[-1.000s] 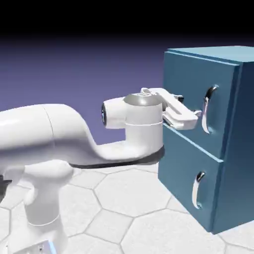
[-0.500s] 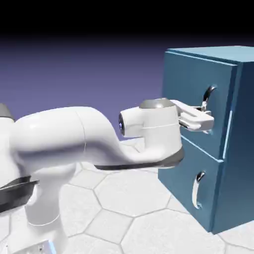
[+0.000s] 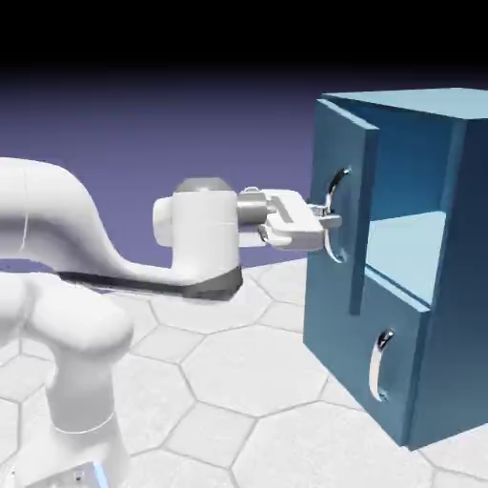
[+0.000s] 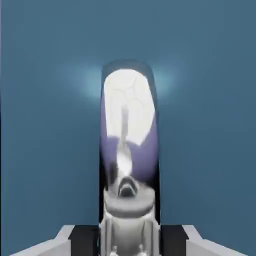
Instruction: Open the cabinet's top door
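Cabinet [image 3: 434, 372] is the biggest thing here: boxy, blue, on the exterior view's right. Its upper compartment shows through the gap, pale floor and blue inner wall visible. Lower panel [image 3: 357, 357] sits closed, its own small handle [image 3: 380, 366] untouched.

Arm [image 3: 95, 329] comes in from the exterior view's left, wrist roughly level with the upper handle.

Top door [image 3: 354, 124] is part open, hinged at the exterior view's left, free edge swung out from the frame. It stands upright in front of the cabinet, partly overlapping the opening from this camera. I'd call it well past cracked, but can't say whether that counts as fully open.

Gripper [image 3: 329, 220] is at the door's outer face, fingers closed in on the chrome handle [image 3: 335, 238], around its middle stretch. Hand view agrees: the curved handle fills the space between the two dark pads [image 4: 84, 240], one each side, blue door face behind. Grip looks square on the bar.

Done: handle gripped, door off its frame. Left, my read: more swing if the target angle is wider, then let go and back off. Pull should follow the hinge arc; a straight pull could slip the pads along that smooth curve.
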Tool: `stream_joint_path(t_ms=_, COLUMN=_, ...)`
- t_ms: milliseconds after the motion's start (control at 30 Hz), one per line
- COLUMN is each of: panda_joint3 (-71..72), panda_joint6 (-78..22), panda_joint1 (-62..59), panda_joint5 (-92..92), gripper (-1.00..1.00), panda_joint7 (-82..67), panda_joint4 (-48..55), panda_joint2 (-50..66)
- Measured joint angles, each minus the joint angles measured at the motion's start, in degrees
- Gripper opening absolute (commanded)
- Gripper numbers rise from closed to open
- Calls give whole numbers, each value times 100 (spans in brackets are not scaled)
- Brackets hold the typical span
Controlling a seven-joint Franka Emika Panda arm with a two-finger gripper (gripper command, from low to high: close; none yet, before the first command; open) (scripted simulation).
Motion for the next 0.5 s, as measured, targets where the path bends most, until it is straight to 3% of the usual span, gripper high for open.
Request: stream_joint_path(t_ms=500, panda_joint3=3014, panda_joint6=-2105, panda_joint1=-281, panda_joint5=3737, gripper=-100, panda_joint7=-811, panda_joint4=-1152, panda_joint2=-1030)
